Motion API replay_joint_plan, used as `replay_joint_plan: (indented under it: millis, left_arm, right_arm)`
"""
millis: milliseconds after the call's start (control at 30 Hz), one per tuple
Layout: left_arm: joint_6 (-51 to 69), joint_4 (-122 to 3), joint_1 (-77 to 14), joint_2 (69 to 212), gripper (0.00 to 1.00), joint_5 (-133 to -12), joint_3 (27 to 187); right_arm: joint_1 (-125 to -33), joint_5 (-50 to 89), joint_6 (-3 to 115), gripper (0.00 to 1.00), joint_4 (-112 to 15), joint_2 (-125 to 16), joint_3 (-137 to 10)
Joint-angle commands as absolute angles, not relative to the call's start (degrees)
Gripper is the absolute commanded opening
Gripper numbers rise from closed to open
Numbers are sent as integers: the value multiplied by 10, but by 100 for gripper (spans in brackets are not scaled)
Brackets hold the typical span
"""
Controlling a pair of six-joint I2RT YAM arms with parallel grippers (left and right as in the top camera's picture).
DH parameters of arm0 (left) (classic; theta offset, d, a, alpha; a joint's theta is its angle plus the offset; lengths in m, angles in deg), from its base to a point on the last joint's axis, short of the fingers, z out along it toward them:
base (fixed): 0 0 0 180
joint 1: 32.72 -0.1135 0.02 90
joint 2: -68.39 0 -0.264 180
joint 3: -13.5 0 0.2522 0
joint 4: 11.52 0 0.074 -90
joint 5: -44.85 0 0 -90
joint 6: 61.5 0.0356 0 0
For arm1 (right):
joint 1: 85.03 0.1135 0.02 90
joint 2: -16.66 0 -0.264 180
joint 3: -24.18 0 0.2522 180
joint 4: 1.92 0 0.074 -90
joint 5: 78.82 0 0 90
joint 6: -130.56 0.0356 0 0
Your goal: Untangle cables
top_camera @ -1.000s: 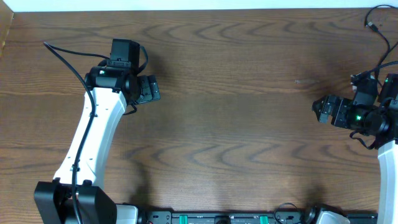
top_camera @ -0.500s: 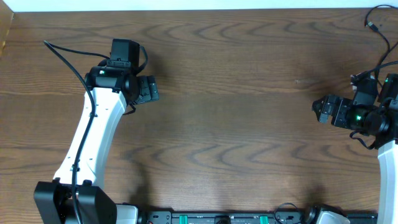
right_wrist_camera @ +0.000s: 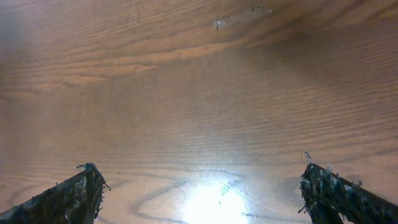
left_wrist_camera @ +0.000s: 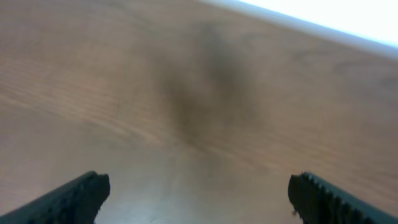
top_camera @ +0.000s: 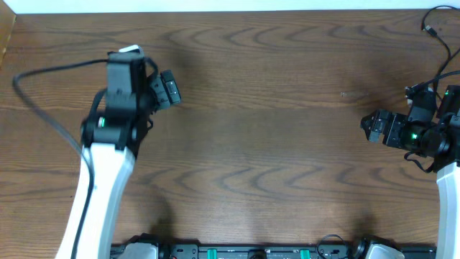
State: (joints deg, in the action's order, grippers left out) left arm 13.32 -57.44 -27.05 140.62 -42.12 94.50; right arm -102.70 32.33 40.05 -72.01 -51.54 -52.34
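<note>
Since a moment ago the left arm has swung: its wrist has turned and lifted, so the left gripper (top_camera: 167,89) now sits a little farther toward the far edge of the tabletop (top_camera: 273,137), and the black robot wire behind it loops out wider to the left. The right gripper (top_camera: 373,126) has not moved. Both grippers are spread wide and hold nothing; each wrist view shows only bare wood grain between the two fingertips, with the left wrist view blurred by motion.

For the task, this looks like repositioning rather than work on the cables, and no untangling is visible.

The only loose cord in sight is a thin black cable (top_camera: 447,43) at the far right corner of the tabletop, beyond and behind the right gripper and well apart from the left one. Its small plug (top_camera: 429,30) lies near the far edge, pointing roughly left and toward the far side. From the plug the cord arcs up and then runs down along the right edge, so its long axis goes roughly from far to near. Whether it is tangled with the arm's own wiring cannot be told. No white cord is visible.
</note>
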Motion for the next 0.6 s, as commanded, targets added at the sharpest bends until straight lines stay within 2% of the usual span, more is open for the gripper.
replay_joint_plan:
  millis: [0,400,567]
  left_arm:
    - [114,-476,-271,1314,97,-493,854]
    - [87,-120,-272,984,97,-492,526]
    - [86,-16,-273,869,97,-478,395]
  right_arm:
    - [-1022,325,394,99,-721,-518,-525]
    - [-1022,325,394,99,-721,-518,-525]
    - [-1022,325,394,99,-721,-518,-525]
